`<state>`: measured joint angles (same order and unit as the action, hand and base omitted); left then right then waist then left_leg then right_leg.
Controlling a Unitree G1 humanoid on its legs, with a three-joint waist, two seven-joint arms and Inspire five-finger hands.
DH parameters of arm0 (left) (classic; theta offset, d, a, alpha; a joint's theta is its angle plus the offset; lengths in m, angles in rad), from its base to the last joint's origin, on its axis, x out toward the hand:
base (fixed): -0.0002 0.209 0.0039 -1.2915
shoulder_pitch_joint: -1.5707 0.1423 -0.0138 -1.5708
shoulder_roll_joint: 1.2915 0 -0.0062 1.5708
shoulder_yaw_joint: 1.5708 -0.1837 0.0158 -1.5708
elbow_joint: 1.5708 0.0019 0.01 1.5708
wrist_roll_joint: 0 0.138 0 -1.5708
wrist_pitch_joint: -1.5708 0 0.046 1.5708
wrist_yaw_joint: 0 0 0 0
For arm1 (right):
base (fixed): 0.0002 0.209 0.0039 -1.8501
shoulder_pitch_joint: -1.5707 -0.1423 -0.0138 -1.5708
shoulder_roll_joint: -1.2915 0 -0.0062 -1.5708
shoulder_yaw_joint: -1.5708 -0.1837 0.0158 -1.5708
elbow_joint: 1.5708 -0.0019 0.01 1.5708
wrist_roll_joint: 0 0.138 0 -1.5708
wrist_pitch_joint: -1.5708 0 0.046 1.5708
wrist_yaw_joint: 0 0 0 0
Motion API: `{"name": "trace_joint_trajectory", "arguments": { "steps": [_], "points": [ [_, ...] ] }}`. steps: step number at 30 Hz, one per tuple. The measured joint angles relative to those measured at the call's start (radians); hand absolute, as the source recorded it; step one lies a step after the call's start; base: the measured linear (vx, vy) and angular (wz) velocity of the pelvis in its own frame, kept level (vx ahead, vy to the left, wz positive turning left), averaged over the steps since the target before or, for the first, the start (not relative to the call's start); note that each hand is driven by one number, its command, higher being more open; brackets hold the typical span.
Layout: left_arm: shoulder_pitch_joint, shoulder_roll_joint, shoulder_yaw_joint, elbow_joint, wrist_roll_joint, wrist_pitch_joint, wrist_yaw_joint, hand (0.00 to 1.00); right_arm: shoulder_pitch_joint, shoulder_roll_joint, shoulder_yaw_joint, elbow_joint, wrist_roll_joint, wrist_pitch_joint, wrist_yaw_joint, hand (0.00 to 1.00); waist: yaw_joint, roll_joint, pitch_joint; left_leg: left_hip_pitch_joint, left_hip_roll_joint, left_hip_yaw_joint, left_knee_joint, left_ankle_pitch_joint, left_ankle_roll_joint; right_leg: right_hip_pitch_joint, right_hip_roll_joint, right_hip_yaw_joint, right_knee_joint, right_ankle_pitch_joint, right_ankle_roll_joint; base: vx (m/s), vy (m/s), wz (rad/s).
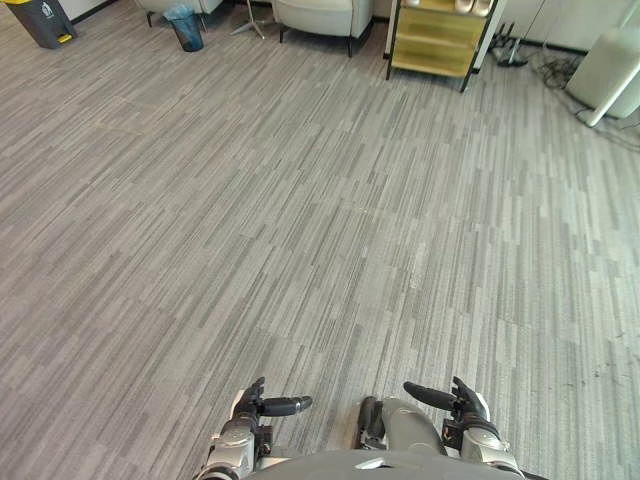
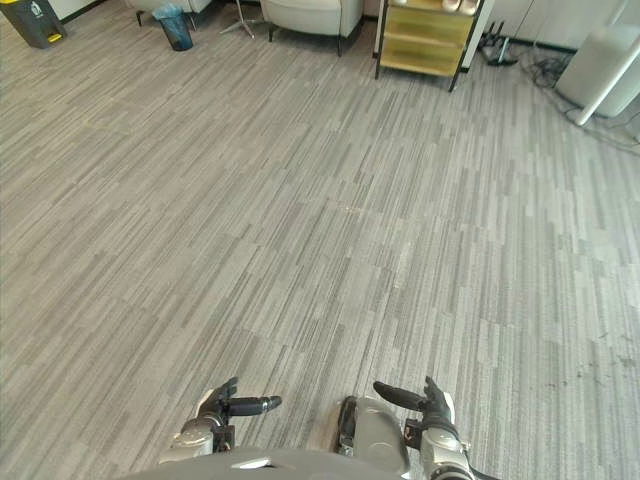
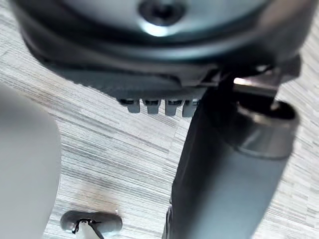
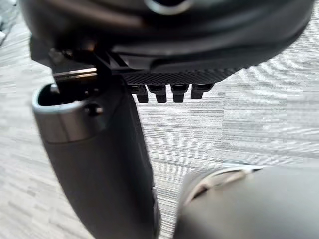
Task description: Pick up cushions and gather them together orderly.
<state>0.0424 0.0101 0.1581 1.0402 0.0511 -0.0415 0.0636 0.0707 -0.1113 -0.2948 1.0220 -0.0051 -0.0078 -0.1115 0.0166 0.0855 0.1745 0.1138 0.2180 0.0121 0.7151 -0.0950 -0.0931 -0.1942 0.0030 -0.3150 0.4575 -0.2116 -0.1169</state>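
Cushions aren't getting gathered yet: left hand (image 1: 248,403) and right hand (image 1: 468,405) are hanging low over the near edge of the carpet (image 1: 320,230), fingers relaxed, gripping nothing. Can't tell where they're lying, so I'm guessing everything's left to do.

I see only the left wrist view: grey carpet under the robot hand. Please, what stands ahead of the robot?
Observer: Far ahead, a yellow shelf unit stands at the room's far side.
Operator: What is to its left?
Observer: A pale armchair stands close beside it.
Operator: Does the other hand hold something?
Observer: No. The right robot hand is open and empty, low in front of the robot.
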Motion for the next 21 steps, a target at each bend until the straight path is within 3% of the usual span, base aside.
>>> {"name": "trace_joint_trajectory", "arguments": {
  "steps": [1, 2, 4, 5, 7, 8, 10, 12, 13, 14, 15, 17, 18, 19, 20, 21],
  "points": [
    [0.004, -0.017, 0.026, -0.014, -0.002, -0.001, -0.001, 1.00, 0.004, -0.007, 0.002, -0.001, 0.002, 0.001, -0.005, 1.00, 0.007, 0.019, 0.003, -0.102, 0.044, 0.008, 0.211, 0.004, -0.014, 0.056, 0.035, 0.005, -0.045, -0.006, -0.004, 0.44, -0.209, -0.18],
    [0.004, -0.015, 0.025, -0.026, -0.003, 0.002, -0.004, 1.00, 0.001, -0.007, 0.003, -0.001, 0.005, 0.004, -0.007, 1.00, 0.009, 0.020, 0.006, -0.154, 0.060, 0.019, 0.303, -0.017, -0.015, 0.096, 0.051, 0.009, -0.079, -0.006, -0.005, 0.57, -0.245, -0.22],
    [0.006, 0.000, 0.022, -0.061, -0.003, -0.002, -0.006, 1.00, 0.003, 0.005, 0.013, 0.004, 0.006, 0.008, -0.008, 1.00, 0.018, -0.007, 0.019, -0.239, 0.060, 0.054, 0.387, -0.067, -0.013, 0.207, 0.065, 0.025, -0.166, -0.006, -0.006, 0.38, -0.153, -0.19],
    [0.006, 0.006, 0.023, -0.082, -0.003, -0.003, -0.005, 1.00, 0.005, 0.021, 0.011, 0.011, 0.007, 0.007, -0.008, 1.00, 0.030, -0.035, 0.021, -0.293, 0.046, 0.106, 0.348, -0.113, 0.005, 0.280, 0.065, 0.046, -0.224, 0.000, 0.003, 0.46, -0.150, -0.30],
    [0.006, 0.005, 0.022, -0.107, -0.002, -0.017, -0.005, 1.00, -0.001, 0.035, 0.011, 0.013, 0.007, 0.007, -0.008, 1.00, 0.044, -0.051, 0.022, -0.356, 0.013, 0.151, 0.211, -0.157, 0.027, 0.354, 0.063, 0.069, -0.291, 0.004, 0.014, 0.55, -0.124, -0.41],
    [0.001, 0.003, 0.021, -0.114, -0.002, -0.021, -0.005, 1.00, -0.011, 0.045, 0.012, 0.013, 0.007, 0.007, -0.008, 1.00, 0.053, -0.055, 0.024, -0.387, -0.045, 0.169, -0.044, -0.150, 0.036, 0.403, 0.055, 0.092, -0.331, -0.004, 0.035, 0.45, 0.009, -0.44],
    [-0.002, 0.000, 0.020, -0.112, -0.004, -0.022, -0.005, 1.00, -0.009, 0.052, 0.012, 0.013, 0.007, 0.006, -0.008, 1.00, 0.059, -0.054, 0.025, -0.399, -0.111, 0.166, -0.350, -0.052, 0.043, 0.454, 0.045, 0.113, -0.365, -0.021, 0.063, 0.46, 0.050, -0.42],
    [-0.001, -0.001, 0.022, -0.111, -0.014, -0.023, -0.001, 1.00, 0.002, 0.069, 0.023, 0.019, 0.007, 0.007, -0.008, 1.00, 0.094, -0.055, 0.021, -0.367, -0.151, 0.144, -0.455, 0.162, 0.074, 0.504, 0.037, 0.171, -0.392, -0.037, 0.091, 0.47, 0.067, -0.57],
    [-0.010, 0.008, 0.015, -0.100, -0.013, -0.023, -0.001, 1.00, -0.001, 0.081, 0.034, 0.023, 0.008, 0.006, -0.008, 1.00, 0.086, -0.075, 0.017, -0.361, -0.175, 0.150, -0.463, 0.156, 0.077, 0.511, 0.015, 0.178, -0.393, -0.038, 0.093, 0.56, 0.050, -0.24],
    [-0.020, 0.024, 0.010, -0.089, -0.011, -0.022, -0.006, 1.00, -0.010, 0.090, 0.041, 0.033, 0.007, 0.006, -0.006, 1.00, 0.077, -0.098, 0.012, -0.360, -0.192, 0.145, -0.444, 0.125, 0.106, 0.504, -0.015, 0.191, -0.378, -0.033, 0.101, 0.52, 0.039, 0.15],
    [-0.021, 0.029, 0.014, -0.090, -0.013, -0.021, -0.012, 1.00, -0.012, 0.094, 0.041, 0.039, 0.006, 0.009, -0.003, 1.00, 0.081, -0.104, 0.011, -0.371, -0.189, 0.149, -0.372, 0.067, 0.114, 0.493, -0.023, 0.215, -0.315, -0.030, 0.107, 0.70, 0.065, 0.11],
    [-0.018, 0.032, 0.015, -0.086, -0.021, -0.020, -0.008, 1.00, -0.009, 0.099, 0.039, 0.041, 0.005, 0.009, -0.002, 1.00, 0.083, -0.109, 0.007, -0.345, -0.184, 0.169, -0.302, 0.012, 0.133, 0.455, -0.033, 0.240, -0.141, -0.028, 0.109, 0.49, 0.059, -0.03],
    [-0.015, 0.039, 0.009, -0.074, -0.020, -0.020, -0.008, 1.00, -0.009, 0.101, 0.040, 0.042, 0.003, 0.008, 0.000, 1.00, 0.083, -0.113, -0.004, -0.313, -0.187, 0.170, -0.296, -0.016, 0.143, 0.409, -0.039, 0.237, 0.007, -0.009, 0.139, 0.44, 0.041, -0.03],
    [-0.013, 0.048, -0.004, -0.064, -0.021, -0.016, -0.008, 1.00, -0.011, 0.099, 0.041, 0.042, 0.001, 0.005, 0.002, 1.00, 0.076, -0.115, -0.010, -0.262, -0.191, 0.166, -0.309, -0.056, 0.145, 0.336, -0.056, 0.227, 0.207, 0.060, 0.212, 0.56, 0.009, 0.01],
    [-0.015, 0.051, -0.026, -0.054, -0.021, -0.014, -0.007, 1.00, -0.012, 0.094, 0.040, 0.039, 0.001, 0.000, 0.003, 1.00, 0.065, -0.110, -0.008, -0.207, -0.190, 0.144, -0.344, -0.104, 0.133, 0.267, -0.077, 0.214, 0.385, 0.125, 0.237, 0.38, -0.026, 0.12],
    [-0.024, 0.060, -0.035, -0.036, -0.021, -0.011, -0.008, 1.00, -0.018, 0.095, 0.041, 0.040, 0.000, -0.005, 0.004, 1.00, 0.064, -0.121, -0.002, -0.166, -0.201, 0.142, -0.354, -0.119, 0.125, 0.211, -0.109, 0.193, 0.502, 0.057, 0.184, 0.46, -0.074, 0.07]
  ]
}}
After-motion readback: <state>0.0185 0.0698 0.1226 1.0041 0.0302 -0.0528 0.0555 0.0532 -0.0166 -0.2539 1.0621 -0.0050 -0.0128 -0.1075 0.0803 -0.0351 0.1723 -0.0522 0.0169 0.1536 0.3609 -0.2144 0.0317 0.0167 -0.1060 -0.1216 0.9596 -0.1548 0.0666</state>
